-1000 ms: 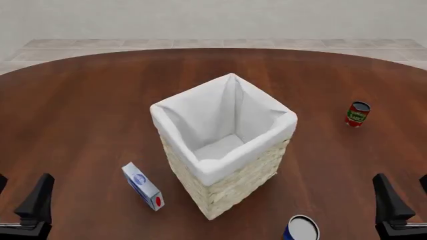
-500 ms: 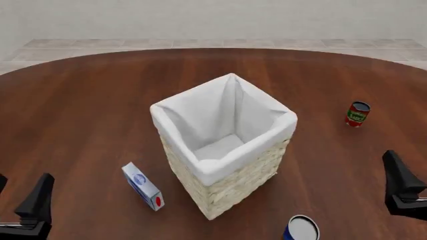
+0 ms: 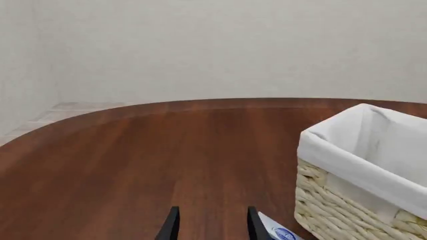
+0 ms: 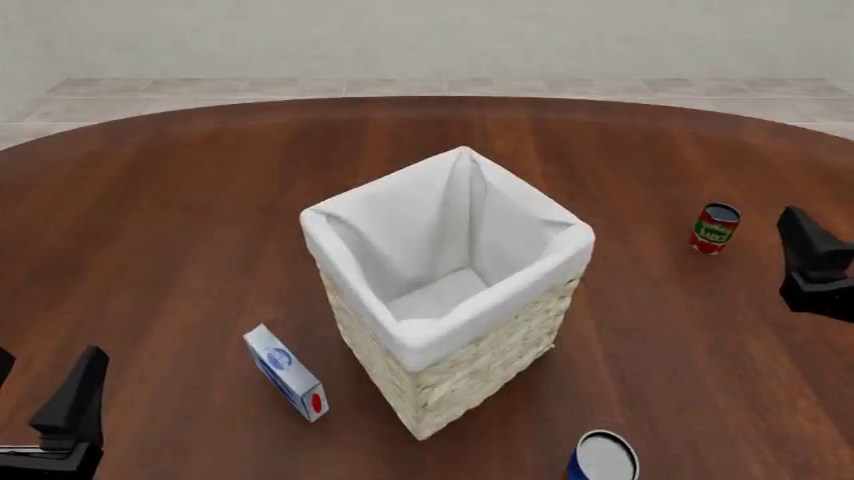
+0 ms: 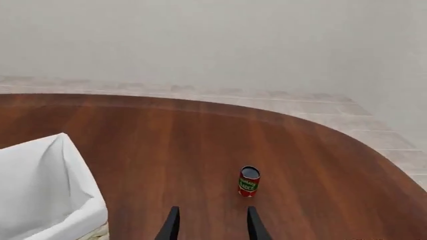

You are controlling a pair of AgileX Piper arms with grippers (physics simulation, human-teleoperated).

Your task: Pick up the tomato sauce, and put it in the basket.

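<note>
The tomato sauce [image 4: 715, 228], a small red can with a green-and-white band, stands upright on the table at the right. In the right wrist view the tomato sauce [image 5: 249, 181] is ahead of the fingers and a little to one side. My right gripper [image 4: 834, 240] is open at the front view's right edge, just right of the can and apart from it, and the right gripper [image 5: 212, 226] holds nothing. The basket [image 4: 461, 372], wicker with a white lining, stands mid-table; its rim [image 5: 60, 220] also shows. My left gripper [image 4: 40, 388] is open and empty at the near left, and the left gripper [image 3: 212, 226] points past the basket [image 3: 353, 167].
A white-and-blue carton [image 4: 287, 373] lies near the basket's front left, and the carton's corner [image 3: 280, 233] shows in the left wrist view. A blue can with a white lid [image 4: 603, 458] stands at the near edge, right of centre. The table [image 4: 174, 200] is dark brown wood.
My right gripper has moved forward from the near right corner to beside the tomato sauce. The left gripper, can and basket have not moved.
</note>
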